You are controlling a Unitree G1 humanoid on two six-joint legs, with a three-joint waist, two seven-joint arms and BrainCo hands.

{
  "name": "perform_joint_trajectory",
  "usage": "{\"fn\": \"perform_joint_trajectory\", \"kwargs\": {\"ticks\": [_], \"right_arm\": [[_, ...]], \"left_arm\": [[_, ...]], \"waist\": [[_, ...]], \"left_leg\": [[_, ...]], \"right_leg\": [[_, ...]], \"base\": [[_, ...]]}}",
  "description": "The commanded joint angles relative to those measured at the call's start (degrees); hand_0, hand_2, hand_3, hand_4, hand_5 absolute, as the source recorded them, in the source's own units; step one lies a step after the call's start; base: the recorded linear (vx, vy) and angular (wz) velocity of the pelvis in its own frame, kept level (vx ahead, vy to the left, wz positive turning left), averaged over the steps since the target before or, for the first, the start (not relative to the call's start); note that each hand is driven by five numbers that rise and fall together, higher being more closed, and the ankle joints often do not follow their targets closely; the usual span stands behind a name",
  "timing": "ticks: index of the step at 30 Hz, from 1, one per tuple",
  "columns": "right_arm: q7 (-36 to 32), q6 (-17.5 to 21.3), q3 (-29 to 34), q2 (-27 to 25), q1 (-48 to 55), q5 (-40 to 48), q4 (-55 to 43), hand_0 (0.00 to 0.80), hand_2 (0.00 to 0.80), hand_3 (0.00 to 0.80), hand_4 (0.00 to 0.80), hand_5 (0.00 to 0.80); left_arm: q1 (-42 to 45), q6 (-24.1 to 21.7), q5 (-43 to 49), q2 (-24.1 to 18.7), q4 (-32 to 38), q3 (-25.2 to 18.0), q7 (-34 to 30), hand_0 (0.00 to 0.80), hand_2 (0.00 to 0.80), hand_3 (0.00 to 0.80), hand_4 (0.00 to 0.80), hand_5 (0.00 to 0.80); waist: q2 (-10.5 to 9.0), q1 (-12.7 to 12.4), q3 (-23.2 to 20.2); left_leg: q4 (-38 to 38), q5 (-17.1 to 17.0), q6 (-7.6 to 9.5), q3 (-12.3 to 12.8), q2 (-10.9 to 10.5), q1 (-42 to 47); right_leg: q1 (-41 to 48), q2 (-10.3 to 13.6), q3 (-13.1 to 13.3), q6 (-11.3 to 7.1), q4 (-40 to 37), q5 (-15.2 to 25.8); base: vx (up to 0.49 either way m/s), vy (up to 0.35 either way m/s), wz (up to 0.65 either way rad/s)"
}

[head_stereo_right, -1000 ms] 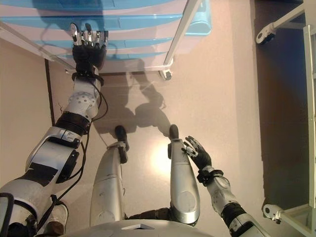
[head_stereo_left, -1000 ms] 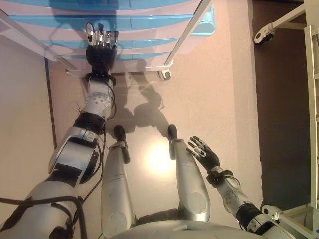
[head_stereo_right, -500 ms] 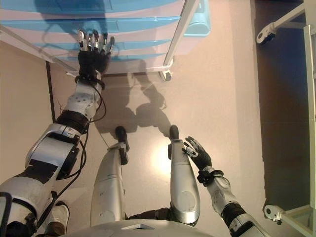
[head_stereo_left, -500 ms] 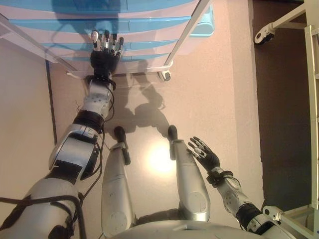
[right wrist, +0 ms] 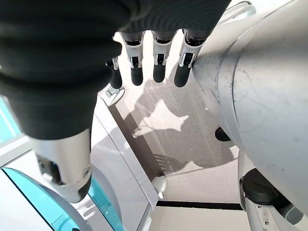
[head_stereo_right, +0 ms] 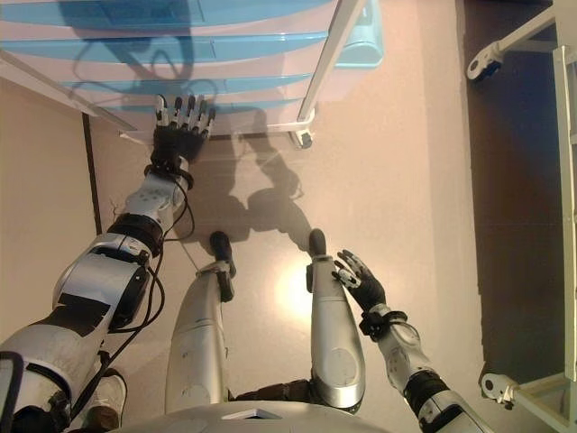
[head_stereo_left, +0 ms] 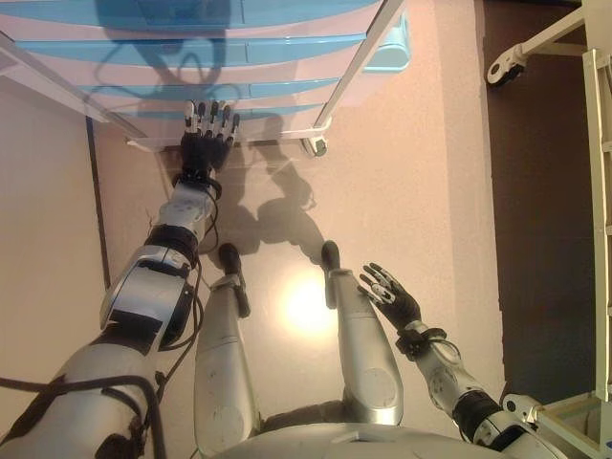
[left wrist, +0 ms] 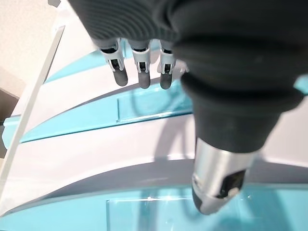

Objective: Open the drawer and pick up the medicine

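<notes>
A white drawer unit (head_stereo_left: 191, 57) with stacked pale-blue drawers (head_stereo_right: 180, 45) stands on the beige floor (head_stereo_left: 402, 191), carried on castors (head_stereo_left: 313, 146); every drawer front visible is closed. The medicine cannot be seen in any view. The left hand (head_stereo_left: 204, 143) reaches to the lowest drawers with fingers (left wrist: 140, 67) straight and slightly spread, holding nothing. The right hand (head_stereo_left: 392, 295) hangs low beside the body, fingers relaxed and empty.

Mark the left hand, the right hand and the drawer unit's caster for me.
left hand (head_stereo_left: 203, 145): left eye view, back of the hand.
right hand (head_stereo_left: 395, 298): left eye view, back of the hand.
caster (head_stereo_left: 313, 146): left eye view, the wheel.
</notes>
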State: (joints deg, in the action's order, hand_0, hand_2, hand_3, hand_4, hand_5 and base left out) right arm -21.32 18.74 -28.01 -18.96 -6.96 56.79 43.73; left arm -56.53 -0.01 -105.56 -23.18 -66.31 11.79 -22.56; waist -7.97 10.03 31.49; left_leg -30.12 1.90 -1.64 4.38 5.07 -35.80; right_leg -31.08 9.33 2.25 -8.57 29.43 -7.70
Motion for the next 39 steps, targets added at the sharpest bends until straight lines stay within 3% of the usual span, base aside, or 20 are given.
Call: {"fn": "perform_joint_trajectory", "kwargs": {"ticks": [1,12,39], "right_arm": [[-1.2,-1.7,-3.1,0.6,5.7,-2.0,-1.3,0.000,0.000,0.000,0.000,0.000],[-1.2,-2.3,-3.2,0.6,5.5,-1.4,-1.7,0.000,0.000,0.000,0.000,0.000],[-1.8,-2.4,-2.4,-1.6,4.8,-0.7,-1.2,0.000,0.000,0.000,0.000,0.000]], "left_arm": [[0.6,0.9,1.9,-1.2,-1.4,-4.1,-4.0,0.000,0.000,0.000,0.000,0.000],[-1.0,-0.5,-1.1,-3.5,0.2,-4.8,-8.9,0.000,0.000,0.000,0.000,0.000],[-10.6,-11.4,-3.2,-3.7,15.4,3.4,-2.5,0.000,0.000,0.000,0.000,0.000]], "waist": [[0.85,0.9,-1.7],[0.58,0.6,-1.7],[2.37,1.3,-1.7]], "left_leg": [[1.7,7.5,4.90,5.2,-2.7,4.0],[1.6,8.2,5.36,4.6,-2.8,4.1],[1.6,8.4,5.36,5.3,-3.9,3.0]], "right_leg": [[-4.8,-3.6,-3.6,2.15,-1.2,9.0],[-5.1,-3.9,-3.6,1.81,-0.8,9.8],[-6.5,-3.3,-3.0,2.70,-1.6,9.6]], "base": [[0.000,0.000,0.00],[0.000,0.000,0.00],[0.001,0.005,0.01]]}}
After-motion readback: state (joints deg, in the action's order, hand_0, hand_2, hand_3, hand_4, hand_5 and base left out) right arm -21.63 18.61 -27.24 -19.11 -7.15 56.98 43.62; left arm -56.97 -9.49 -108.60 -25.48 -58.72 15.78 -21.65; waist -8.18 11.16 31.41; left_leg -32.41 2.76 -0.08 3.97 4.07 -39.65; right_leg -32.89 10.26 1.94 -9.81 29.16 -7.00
